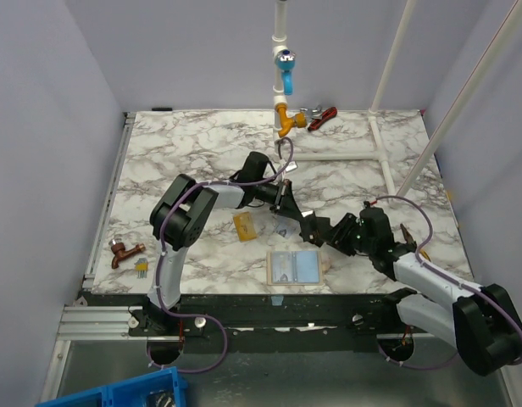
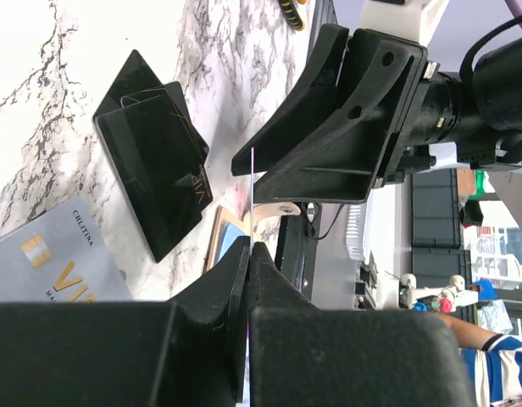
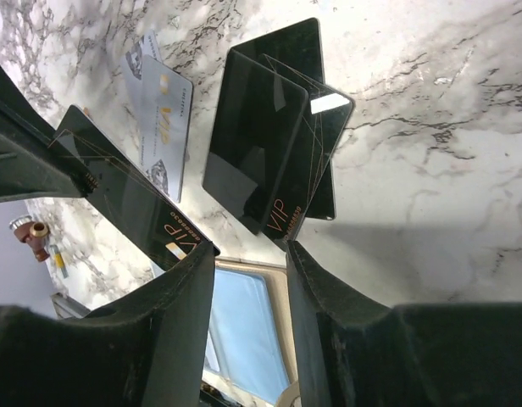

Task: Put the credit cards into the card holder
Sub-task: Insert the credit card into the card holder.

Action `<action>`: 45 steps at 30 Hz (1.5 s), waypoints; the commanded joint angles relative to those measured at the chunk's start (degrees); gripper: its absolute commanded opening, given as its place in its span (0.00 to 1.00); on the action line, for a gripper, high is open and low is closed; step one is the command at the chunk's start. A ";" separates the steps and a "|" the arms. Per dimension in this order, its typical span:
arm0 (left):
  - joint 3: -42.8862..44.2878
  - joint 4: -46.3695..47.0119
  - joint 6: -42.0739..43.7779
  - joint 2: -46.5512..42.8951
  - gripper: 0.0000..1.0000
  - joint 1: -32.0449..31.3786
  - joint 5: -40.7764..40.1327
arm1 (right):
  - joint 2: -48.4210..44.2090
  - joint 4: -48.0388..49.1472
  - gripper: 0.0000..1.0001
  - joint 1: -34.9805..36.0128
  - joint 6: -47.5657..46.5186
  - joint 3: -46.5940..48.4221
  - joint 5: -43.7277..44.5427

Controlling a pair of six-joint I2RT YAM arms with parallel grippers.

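Note:
My left gripper (image 1: 288, 206) (image 2: 249, 248) is shut on a black VIP credit card (image 3: 134, 203), held above the table and seen edge-on in the left wrist view. My right gripper (image 1: 319, 227) (image 3: 248, 250) faces it, open, its left finger touching that card's corner. More black cards (image 3: 269, 144) (image 2: 151, 161) lie overlapped on the marble. A pale silver card (image 3: 159, 127) (image 2: 49, 263) lies beside them. The gold-orange card (image 1: 243, 225) lies further left. The beige card holder (image 1: 297, 267) (image 3: 244, 331) lies open, light-blue inside up, just below both grippers.
A pipe fixture with a blue valve (image 1: 284, 68) and an orange fitting (image 1: 286, 119) stands at the back. Red-handled pliers (image 1: 320, 114) and white pipes (image 1: 337, 155) lie near it. A brass tap (image 1: 125, 251) sits at the left edge. Blue bins (image 1: 134, 394) sit below the table.

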 commanded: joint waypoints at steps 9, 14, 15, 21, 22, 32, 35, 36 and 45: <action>-1.68 -1.68 0.24 -5.76 0.00 -0.16 -1.60 | -7.91 -10.55 0.45 -0.37 -3.16 3.14 7.38; -4.57 -2.96 1.56 -10.63 0.00 -0.20 1.25 | -12.17 -5.68 0.52 -0.45 -6.23 3.13 -3.20; -4.90 -3.97 2.99 -11.37 0.00 -0.24 2.02 | -13.18 -4.76 0.53 -0.42 -6.49 3.02 -5.89; -6.60 -10.56 11.75 -15.38 0.00 -0.65 5.42 | -17.16 4.07 0.53 -0.49 -6.30 2.51 -20.13; -6.76 -11.62 13.38 -16.21 0.00 -0.76 5.88 | -17.38 5.59 0.54 -0.57 -5.63 2.26 -22.20; -8.03 -18.81 21.51 -22.29 0.00 -1.46 9.22 | -15.23 16.10 0.53 -0.58 0.50 -0.62 -32.84; -7.78 -20.18 22.52 -23.16 0.00 -1.59 9.96 | -12.87 16.05 0.52 -0.57 -1.10 0.89 -34.61; -7.59 -20.72 22.93 -23.37 0.00 -1.61 10.18 | -12.15 15.47 0.50 -0.58 -1.73 1.50 -34.69; -6.63 -22.99 23.97 -23.97 0.00 -1.74 9.98 | -7.45 20.59 0.34 -0.49 -0.51 3.00 -37.50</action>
